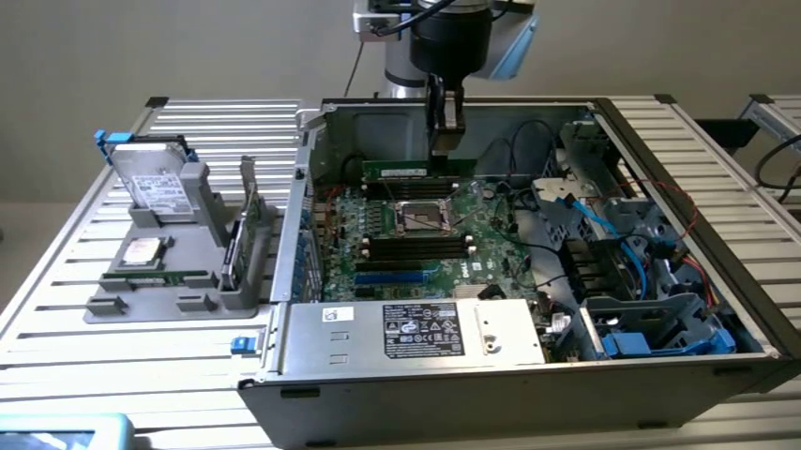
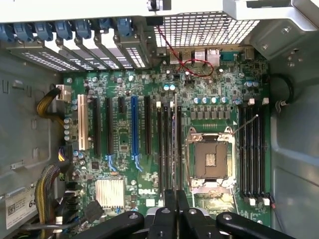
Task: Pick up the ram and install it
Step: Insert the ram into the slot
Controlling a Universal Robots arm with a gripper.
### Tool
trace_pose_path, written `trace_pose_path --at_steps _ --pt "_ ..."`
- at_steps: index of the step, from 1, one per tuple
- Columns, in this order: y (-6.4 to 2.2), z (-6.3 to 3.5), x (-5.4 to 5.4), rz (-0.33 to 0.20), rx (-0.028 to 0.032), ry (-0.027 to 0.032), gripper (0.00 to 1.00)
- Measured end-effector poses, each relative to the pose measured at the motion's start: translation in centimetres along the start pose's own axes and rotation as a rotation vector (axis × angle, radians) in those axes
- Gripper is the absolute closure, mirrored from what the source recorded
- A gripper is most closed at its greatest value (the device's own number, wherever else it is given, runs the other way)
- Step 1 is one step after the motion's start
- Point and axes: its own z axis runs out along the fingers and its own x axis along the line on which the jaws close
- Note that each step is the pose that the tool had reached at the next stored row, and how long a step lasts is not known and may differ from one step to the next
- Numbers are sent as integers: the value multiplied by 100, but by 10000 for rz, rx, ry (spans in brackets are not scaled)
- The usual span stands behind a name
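Note:
The ram (image 1: 403, 170), a narrow green stick, hangs level inside the open computer case (image 1: 281, 328). It sits just over the black memory slots behind the CPU socket (image 1: 423, 216). My gripper (image 1: 445, 155) reaches straight down from above and is shut on the ram's top edge near its end on the exterior view's right. From the wrist, the ram (image 2: 175, 144) appears edge-on as a thin line running out from my gripper (image 2: 175, 201). It lines up with the memory slots (image 2: 167, 149) beside the CPU socket (image 2: 210, 162).
A grey holder (image 1: 150, 305) on the exterior view's left carries a silver hard drive (image 1: 153, 183) and an upright expansion card (image 1: 247, 220). The power supply box (image 1: 414, 330) fills the case front. Cables and a drive cage (image 1: 651, 323) crowd the exterior view's right. More memory slots (image 2: 251, 149) flank the socket's other side.

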Motion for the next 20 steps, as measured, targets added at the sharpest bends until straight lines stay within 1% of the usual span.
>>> trace_pose_path --at_steps 2,3,7,8,12,13,20 --pt "0 12 -1 -2 3 46 88" --pt "0 11 -1 -2 3 57 88" --pt "0 17 -1 -1 3 58 88" --pt "0 29 -2 -1 5 66 88" --pt "-2 91 -6 -1 7 145 88" --pt "-5 108 -7 -2 7 157 88" --pt "-29 236 -17 -2 9 195 88"
